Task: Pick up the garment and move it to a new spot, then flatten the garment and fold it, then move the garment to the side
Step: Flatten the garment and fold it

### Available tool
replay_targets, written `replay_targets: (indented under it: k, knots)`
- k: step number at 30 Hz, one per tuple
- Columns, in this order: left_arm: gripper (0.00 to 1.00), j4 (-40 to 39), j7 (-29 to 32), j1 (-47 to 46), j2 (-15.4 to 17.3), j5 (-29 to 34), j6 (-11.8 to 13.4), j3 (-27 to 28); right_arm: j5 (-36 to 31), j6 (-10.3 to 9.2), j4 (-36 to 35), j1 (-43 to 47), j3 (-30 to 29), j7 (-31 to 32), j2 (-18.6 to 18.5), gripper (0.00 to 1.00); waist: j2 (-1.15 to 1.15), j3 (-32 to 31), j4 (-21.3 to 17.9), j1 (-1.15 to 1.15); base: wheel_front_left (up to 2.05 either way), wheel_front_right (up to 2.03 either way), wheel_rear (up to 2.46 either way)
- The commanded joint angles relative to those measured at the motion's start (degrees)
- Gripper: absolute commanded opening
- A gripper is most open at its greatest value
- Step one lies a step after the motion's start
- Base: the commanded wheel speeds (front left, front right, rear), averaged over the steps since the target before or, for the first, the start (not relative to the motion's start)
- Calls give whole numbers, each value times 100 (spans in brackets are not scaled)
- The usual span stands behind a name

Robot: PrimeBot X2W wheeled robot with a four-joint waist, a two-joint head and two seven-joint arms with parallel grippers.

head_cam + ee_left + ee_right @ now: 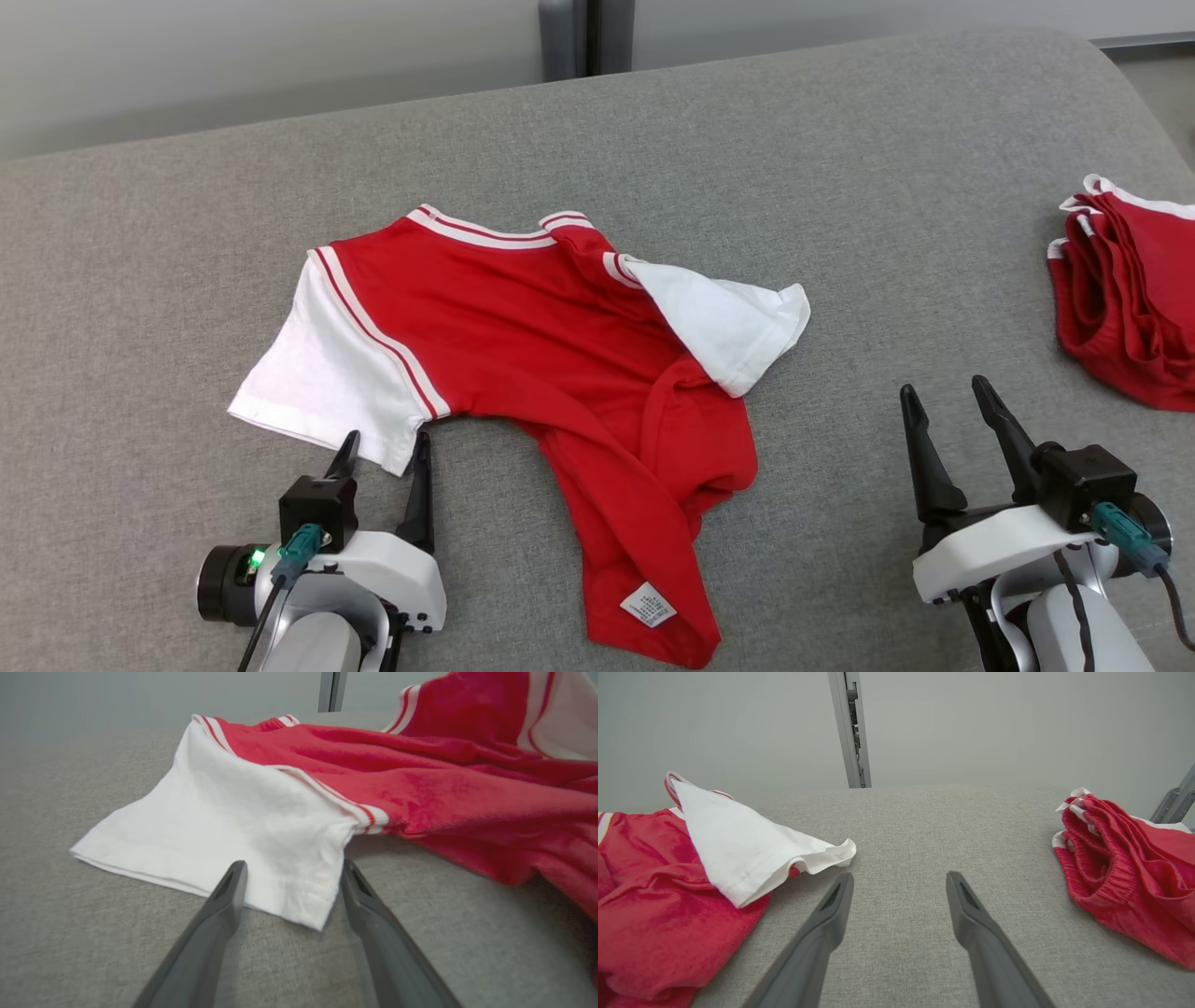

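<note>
Between the spread fingers of the left claw [387, 439] lies a white sleeve corner [299, 900] of the red garment [523, 327] on the grey bench [840, 168]. Well to its right, the right claw [942, 385] stands wide, empty

Grey fabric surface [840, 168] — a red-and-white clothes pile [1130, 308] near its right edge.

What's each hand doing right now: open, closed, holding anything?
Left hand: open, fingers either side of the shirt's white sleeve corner, not gripping.
Right hand: open, holding nothing.
</note>
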Motion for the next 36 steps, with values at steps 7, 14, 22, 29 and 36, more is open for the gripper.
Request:
replay_targets:
  k: [7,14,22,29,36]
  knots:
    - [71,69,-25,-80,27,24,5,117,67,0,-11,-62,49,3,-29,100,0,19,0,0,0,0,0]
    - [0,101,-25,-119,33,91,24,332,38,0,4,-44,27,3,-28,100,0,29,9,0,0,0,0]
    - [0,-259,-25,268,70,325,163,956,79,0,89,29,12,2,-28,100,0,-78,311,0,0,0,0]
    - [42,-568,-25,585,50,481,222,1376,114,0,161,65,164,3,-28,100,0,-198,587,0,0,0,0]
    - [100,-524,-25,879,27,499,142,1356,153,0,210,118,375,3,-27,100,0,-342,725,0,0,0,0]
